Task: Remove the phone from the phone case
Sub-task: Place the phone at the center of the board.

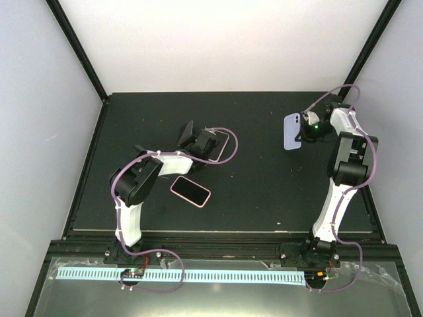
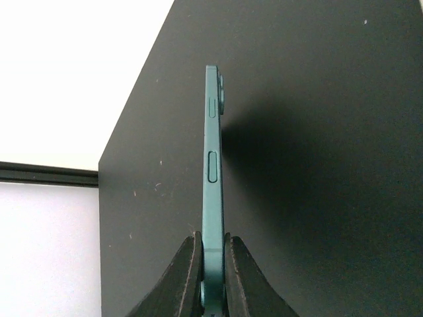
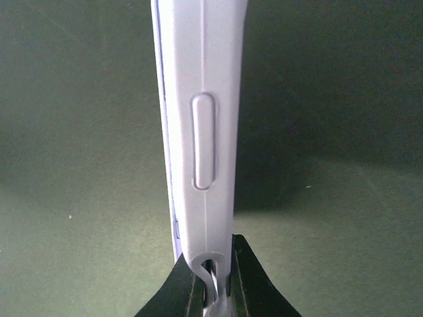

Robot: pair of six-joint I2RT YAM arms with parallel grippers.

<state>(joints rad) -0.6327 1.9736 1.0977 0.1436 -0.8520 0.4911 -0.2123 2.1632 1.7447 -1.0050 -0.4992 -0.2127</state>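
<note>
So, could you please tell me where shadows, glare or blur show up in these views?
Left wrist: the green phone is sharp, throws a soft shadow rightward on the black mat, and the wall top left is blown out white. Right wrist: the lavender case is very close, slightly soft, mat tinted greenish. Top external: even light, no glare.

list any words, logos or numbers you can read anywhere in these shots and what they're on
None can be read in any view.
green phone: only its thin edge with plain side buttons shows, no marking.
lavender case: plain side with one raised button, no print.
pink-cased phone on the table: dark screen, no text; anything finer is too small to tell.
</note>
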